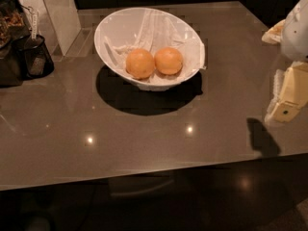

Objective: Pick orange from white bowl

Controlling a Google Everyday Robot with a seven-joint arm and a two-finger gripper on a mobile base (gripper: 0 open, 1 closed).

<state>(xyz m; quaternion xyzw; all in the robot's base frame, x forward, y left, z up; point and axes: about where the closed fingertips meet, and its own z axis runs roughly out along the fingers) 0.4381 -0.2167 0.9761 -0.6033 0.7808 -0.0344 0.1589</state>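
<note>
Camera view shows the gripper (285, 107) hanging over the table's (144, 143) right edge, well apart from the fruit; it is wide open. The orange (139, 64), the paler left one, touches its twin (168, 60) in the white bowl (103, 32) near the back edge. The crumpled paper (159, 25) probably cushions them.

Dim scene, lit from overhead.
Small lamp glints are reflected on the glossy surface (144, 148); a dark shadow is thrown in front of the white bowl (108, 32), another beside the hand (285, 110) held at the right edge.
</note>
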